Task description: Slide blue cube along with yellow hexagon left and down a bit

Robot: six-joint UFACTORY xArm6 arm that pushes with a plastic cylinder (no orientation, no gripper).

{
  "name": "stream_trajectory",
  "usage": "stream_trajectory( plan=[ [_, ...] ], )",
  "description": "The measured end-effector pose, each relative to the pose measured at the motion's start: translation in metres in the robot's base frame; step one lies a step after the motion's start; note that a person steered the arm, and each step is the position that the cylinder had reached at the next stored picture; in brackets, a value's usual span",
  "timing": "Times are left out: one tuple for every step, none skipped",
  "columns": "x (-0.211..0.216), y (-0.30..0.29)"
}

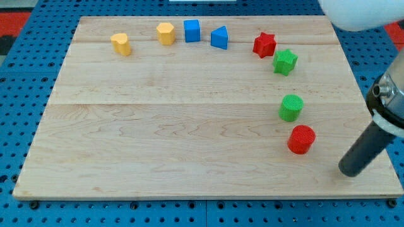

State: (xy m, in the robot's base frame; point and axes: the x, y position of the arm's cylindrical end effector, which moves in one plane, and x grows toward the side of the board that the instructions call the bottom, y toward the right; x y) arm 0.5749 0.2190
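The blue cube [192,30] sits near the view's top edge of the wooden board, with the yellow hexagon [166,33] just to its left, a small gap between them. My tip [349,171] is at the view's lower right, far from both, to the right of and below the red cylinder [302,139].
A yellow heart-like block [121,44] lies left of the hexagon. A blue triangular block [219,38] lies right of the cube. A red star [264,45], green star [285,62] and green cylinder [291,107] curve down the right side. The board's edge [208,197] borders blue pegboard.
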Motion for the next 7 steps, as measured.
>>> stream_trajectory(
  plan=[
    [-0.025, -0.042],
    [-0.015, 0.030],
    [-0.098, 0.048],
    [-0.193, 0.051],
    [-0.260, 0.042],
    [-0.329, 0.004],
    [-0.365, -0.093]
  ],
)
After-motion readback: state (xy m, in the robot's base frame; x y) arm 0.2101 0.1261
